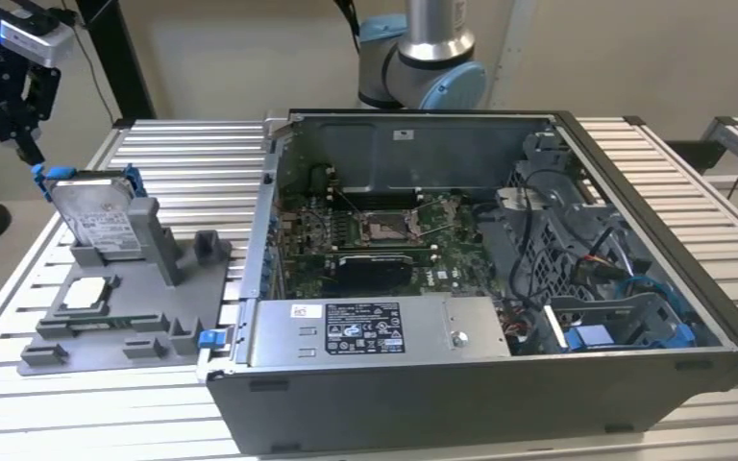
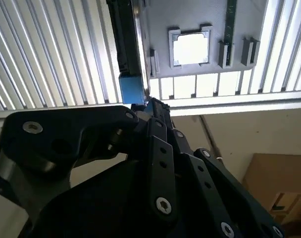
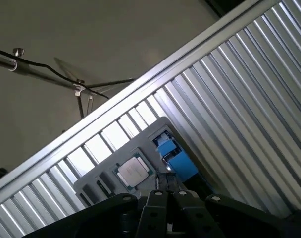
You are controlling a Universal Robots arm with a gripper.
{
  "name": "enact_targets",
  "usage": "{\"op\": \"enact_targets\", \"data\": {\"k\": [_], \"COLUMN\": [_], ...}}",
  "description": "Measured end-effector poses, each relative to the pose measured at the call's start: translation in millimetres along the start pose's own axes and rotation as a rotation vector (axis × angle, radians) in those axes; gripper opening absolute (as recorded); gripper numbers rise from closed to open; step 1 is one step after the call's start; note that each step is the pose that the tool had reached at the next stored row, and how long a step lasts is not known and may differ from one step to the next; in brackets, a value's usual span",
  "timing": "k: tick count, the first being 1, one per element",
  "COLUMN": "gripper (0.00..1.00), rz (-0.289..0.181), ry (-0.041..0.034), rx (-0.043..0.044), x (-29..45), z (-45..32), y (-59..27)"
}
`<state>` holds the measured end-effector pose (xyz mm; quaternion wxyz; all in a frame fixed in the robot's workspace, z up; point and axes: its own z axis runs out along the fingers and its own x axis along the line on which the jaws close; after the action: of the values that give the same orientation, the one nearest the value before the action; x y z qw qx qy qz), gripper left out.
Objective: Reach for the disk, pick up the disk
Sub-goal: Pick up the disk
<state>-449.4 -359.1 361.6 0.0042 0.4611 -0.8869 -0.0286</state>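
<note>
So the pincer (image 1: 28,152) is right at the disk's (image 1: 93,216) top corner, can't tell if it's clenched, and the disk isn't lifted off its tray (image 1: 164,307) yet.

Silver-grey disk (image 1: 97,219), white label, blue bracket (image 1: 46,177) along its edge. Black gripper (image 1: 30,152). Plain grey tray (image 1: 151,322), pale-topped chip (image 1: 87,293). And the bench (image 1: 189,154), silver ribbed stripes throughout; dark grey case (image 1: 472,394), green board (image 1: 395,230) inside.

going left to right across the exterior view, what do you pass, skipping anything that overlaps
gripper → disk → open computer case
</note>
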Motion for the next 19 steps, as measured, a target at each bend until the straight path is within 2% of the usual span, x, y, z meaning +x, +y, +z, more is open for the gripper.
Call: {"op": "enact_targets", "data": {"k": [13,15,19], "gripper": [0.00,0.00,0.00], "rz": [-0.235,-0.273,-0.341], "ry": [0.0101,0.0107,0.0074], "rx": [-0.0008,0.0013,0.0116], "x": [0.0,0.0,0.0], "z": [0.7,0.9,2.0], "y": [-0.1,-0.1,-0.2]}}
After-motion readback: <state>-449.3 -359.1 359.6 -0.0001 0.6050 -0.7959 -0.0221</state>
